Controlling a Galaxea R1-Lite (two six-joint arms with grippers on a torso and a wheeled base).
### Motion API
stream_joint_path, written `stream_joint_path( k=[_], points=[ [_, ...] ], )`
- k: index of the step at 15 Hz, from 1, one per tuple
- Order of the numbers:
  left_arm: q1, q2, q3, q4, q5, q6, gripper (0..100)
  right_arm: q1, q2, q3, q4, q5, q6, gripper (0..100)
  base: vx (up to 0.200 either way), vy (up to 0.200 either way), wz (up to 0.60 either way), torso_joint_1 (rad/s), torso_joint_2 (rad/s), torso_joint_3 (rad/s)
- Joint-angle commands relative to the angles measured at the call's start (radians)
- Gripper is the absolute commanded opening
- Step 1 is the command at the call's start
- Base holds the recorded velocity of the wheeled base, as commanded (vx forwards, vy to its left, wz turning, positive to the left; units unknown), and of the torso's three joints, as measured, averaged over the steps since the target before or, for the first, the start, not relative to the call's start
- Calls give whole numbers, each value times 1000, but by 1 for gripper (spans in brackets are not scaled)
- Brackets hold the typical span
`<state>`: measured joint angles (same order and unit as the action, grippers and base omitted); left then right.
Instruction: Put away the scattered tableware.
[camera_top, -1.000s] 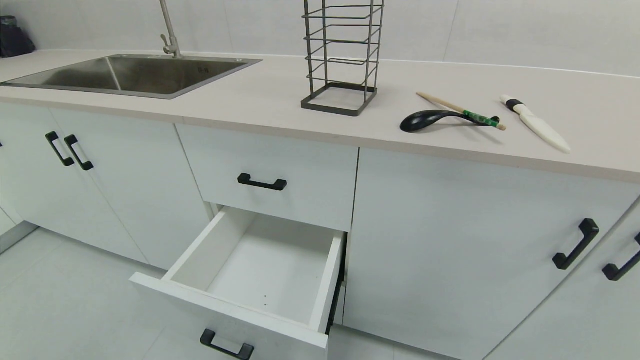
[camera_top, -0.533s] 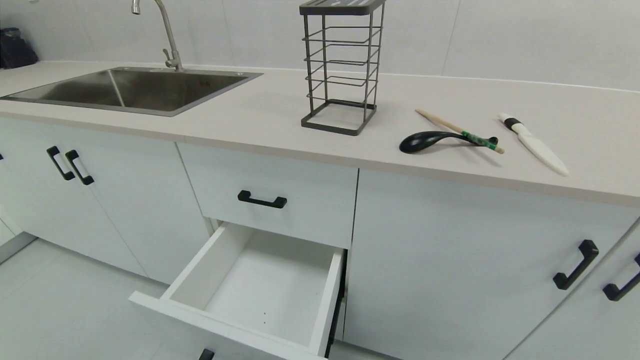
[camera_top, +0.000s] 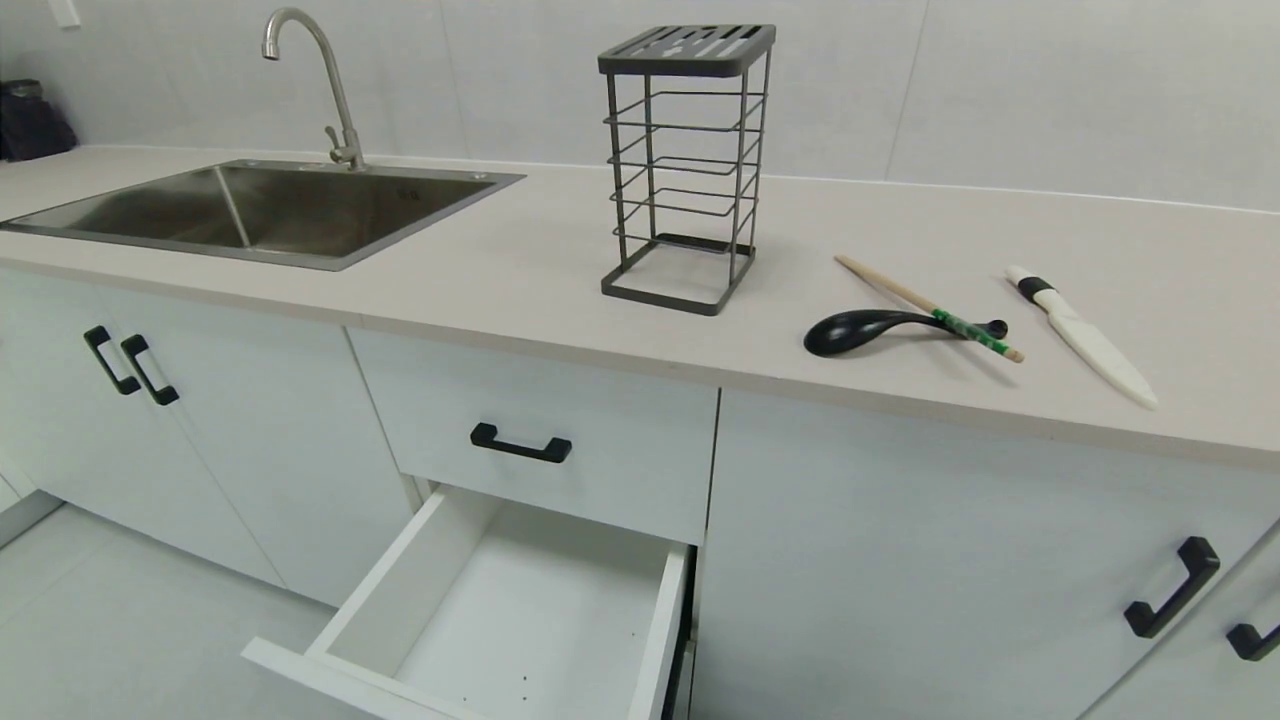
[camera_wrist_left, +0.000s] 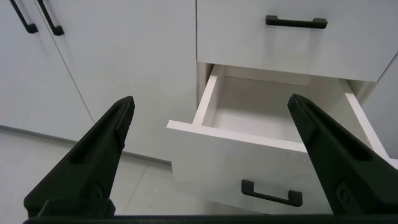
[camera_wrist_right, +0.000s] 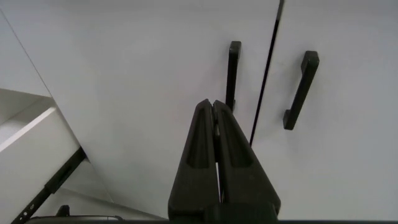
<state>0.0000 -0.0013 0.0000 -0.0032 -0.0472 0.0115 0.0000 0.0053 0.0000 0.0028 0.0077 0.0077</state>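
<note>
Left claw: fingers spread wide apart, holding nothing.
Right claw: fingers pressed together, nothing between them.
Open drawer: straight ahead of the left claw, pulled out, white inside.
Cabinet handles: two, black and upright, just beyond the right claw's tip.
Black spoon: on the desk, well apart from both claws, with the chopstick lying across its handle.
White knife: flat on the desk, near the spoon.
Wire rack: upright on the desk, between sink and spoon.

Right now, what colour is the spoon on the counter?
The spoon is black; head view shows it best.
</note>
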Motion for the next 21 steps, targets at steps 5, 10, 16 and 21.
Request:
stream_joint_path(
  k=[5,10,16,21],
  points=[
    [0,1,0,-1,1,-1,100,0,2,0,-1,0,0,0,0,0,0,213,-415,-191],
    [0,1,0,-1,10,1,100,0,1,0,-1,0,0,0,0,0,0,160,-468,-221],
    [0,1,0,-1,7,-1,100,0,2,0,-1,0,0,0,0,0,0,339,-493,-237],
    [0,1,0,-1,7,-1,100,2,2,0,-1,0,0,0,0,0,0,284,-534,-254]
  ],
)
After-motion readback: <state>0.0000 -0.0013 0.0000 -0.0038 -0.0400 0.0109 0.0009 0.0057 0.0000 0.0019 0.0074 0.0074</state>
